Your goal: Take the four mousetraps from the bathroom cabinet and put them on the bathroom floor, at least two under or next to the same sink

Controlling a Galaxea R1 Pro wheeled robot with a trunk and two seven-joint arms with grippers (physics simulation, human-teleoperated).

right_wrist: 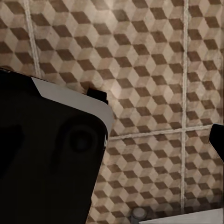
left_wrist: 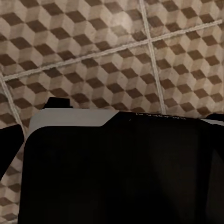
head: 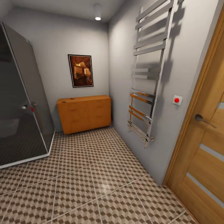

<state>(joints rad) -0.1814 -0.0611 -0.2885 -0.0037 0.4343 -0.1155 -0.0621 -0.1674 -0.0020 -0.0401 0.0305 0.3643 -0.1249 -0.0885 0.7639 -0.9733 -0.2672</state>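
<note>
Near: wrist views look down on the tiled floor (head: 102, 186), robot body dark in front; can't tell if either gripper's fingers are open or closed. Far, straight ahead w/ slight left: cabinet (head: 84, 113) against back wall, long axis left-right. Small dark specks on top, maybe mousetraps, too small to tell. Neither arm nearer; approach first.

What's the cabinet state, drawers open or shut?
Shut, as far as the head view shows: the cabinet front is flush against the far wall, nothing pulled out. A small dark speck on its top is too small to identify.
</note>
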